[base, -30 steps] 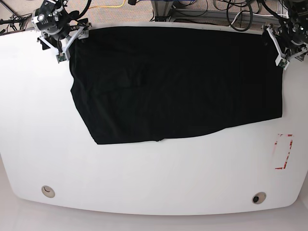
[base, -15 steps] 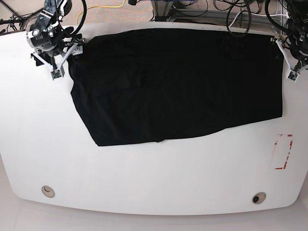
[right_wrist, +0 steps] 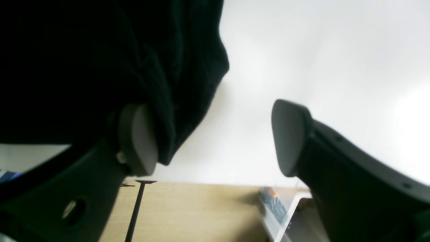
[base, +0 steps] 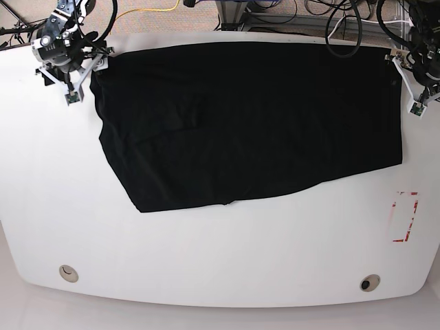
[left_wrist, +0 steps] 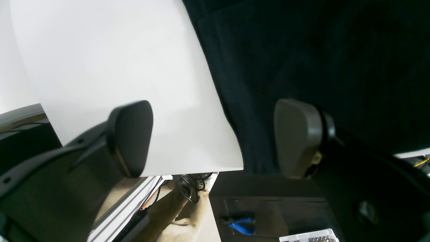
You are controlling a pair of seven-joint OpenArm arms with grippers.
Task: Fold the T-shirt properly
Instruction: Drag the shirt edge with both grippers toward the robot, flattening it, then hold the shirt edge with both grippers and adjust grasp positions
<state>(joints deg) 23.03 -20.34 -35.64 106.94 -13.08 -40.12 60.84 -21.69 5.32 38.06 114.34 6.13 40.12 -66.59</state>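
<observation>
While T-shirt [base: 247,120] lies flat | both arms shifted outward since earlier; jaws still open, grasping nothing

A white table [base: 220,254] carries a red-marked patch [base: 405,216] and two round holes [base: 68,273], and blue pliers [left_wrist: 242,227] lie below the jaws.

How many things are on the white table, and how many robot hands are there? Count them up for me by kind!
T-shirt: 1, black
Red-and-white marker: 1
Round holes in the table, near its front edge: 2
End effectors: 2, the left end effector and the right end effector, both open
Total: 6
</observation>
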